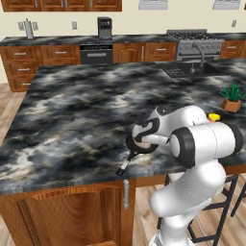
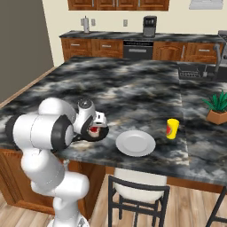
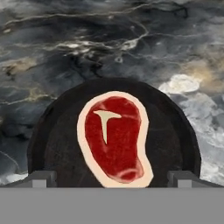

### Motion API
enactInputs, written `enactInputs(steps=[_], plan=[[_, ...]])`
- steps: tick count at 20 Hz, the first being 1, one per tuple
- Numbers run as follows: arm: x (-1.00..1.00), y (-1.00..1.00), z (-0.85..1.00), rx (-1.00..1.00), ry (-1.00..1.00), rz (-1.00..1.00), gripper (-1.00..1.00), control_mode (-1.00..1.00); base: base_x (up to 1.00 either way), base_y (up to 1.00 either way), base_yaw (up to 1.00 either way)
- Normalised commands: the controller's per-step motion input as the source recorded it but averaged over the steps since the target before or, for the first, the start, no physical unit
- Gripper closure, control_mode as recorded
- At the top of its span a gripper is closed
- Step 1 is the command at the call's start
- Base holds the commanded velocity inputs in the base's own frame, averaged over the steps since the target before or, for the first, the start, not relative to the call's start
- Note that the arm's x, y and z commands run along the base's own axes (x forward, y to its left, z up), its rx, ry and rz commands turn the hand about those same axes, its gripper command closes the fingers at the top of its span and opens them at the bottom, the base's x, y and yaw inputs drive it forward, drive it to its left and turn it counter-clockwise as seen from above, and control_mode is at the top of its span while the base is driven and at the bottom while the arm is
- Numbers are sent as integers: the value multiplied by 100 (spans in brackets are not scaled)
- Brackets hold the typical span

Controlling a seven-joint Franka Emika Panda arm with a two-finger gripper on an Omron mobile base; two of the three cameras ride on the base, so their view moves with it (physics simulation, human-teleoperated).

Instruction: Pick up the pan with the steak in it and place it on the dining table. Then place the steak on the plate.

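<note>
Pan (image 3: 48, 144) and steak (image 3: 114, 139) sit together on the dining table (image 1: 72, 120), close to its near edge, the steak lying flat in the middle of the pan. In the left base view the pan's long handle (image 1: 126, 164) points toward the table edge. The arm folds forward from the base, elbow bulging out, with the hand tipped down directly over the pan. The gripper (image 3: 112, 177) hangs just above the meat with its fingers (image 3: 41, 177) spread wide, one on each side of the steak and pinching nothing. The plate (image 2: 135, 142) lies just beside the pan on the same dark marbled top, with a yellow cup (image 2: 172, 128) near it and a potted plant (image 2: 218, 108) farther along. A black stool (image 2: 137, 195) stands at the table's near side. Behind, a wall counter (image 1: 57, 41) with wooden cabinets carries a coffee machine (image 1: 104, 28), and a stove (image 1: 199, 43) stands to one side.
</note>
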Motion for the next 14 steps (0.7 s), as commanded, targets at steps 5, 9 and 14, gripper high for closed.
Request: enactInputs(steps=[5, 9, 14], plan=[[21, -4, -26, 0, 4, 5, -100, -100, 0, 0, 0], [5, -3, -8, 0, 4, 1, -100, -100, 0, 0, 0], [4, -11, -13, -1, 6, 4, -100, -100, 0, 0, 0]])
